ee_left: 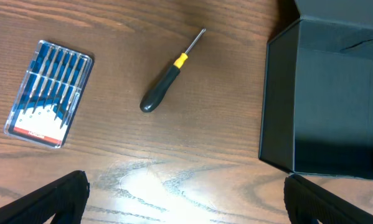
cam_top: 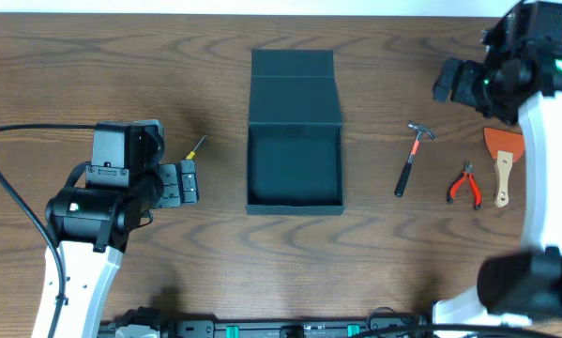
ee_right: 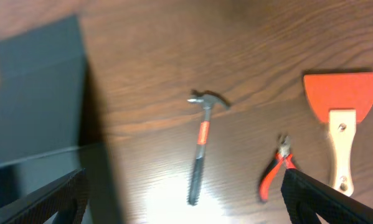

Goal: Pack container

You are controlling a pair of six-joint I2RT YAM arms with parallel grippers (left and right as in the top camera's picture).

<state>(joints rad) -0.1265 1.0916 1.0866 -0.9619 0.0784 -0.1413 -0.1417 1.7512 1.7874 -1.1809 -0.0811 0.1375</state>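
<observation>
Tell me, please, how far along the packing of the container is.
Done: nothing packed yet; the container stands open, empty inside. In hand: nothing; left gripper and right gripper are open and empty. Left: screwdriver, bit case, hammer, pliers and scraper all lie on the table.

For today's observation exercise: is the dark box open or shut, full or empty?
Open and empty: the container has its lid folded back, and its bare floor shows.

The container (cam_top: 294,94) is matte dark teal-green on the brown, wood-grained worktop (cam_top: 121,66). The screwdriver (ee_left: 164,87) is black with a yellow collar, and the bit case (ee_left: 47,93) is blue with a red strip. The hammer (ee_right: 200,155) is black with a red band, the pliers (ee_right: 274,174) are red-handled, and the scraper (ee_right: 340,112) is orange on pale wood.
</observation>
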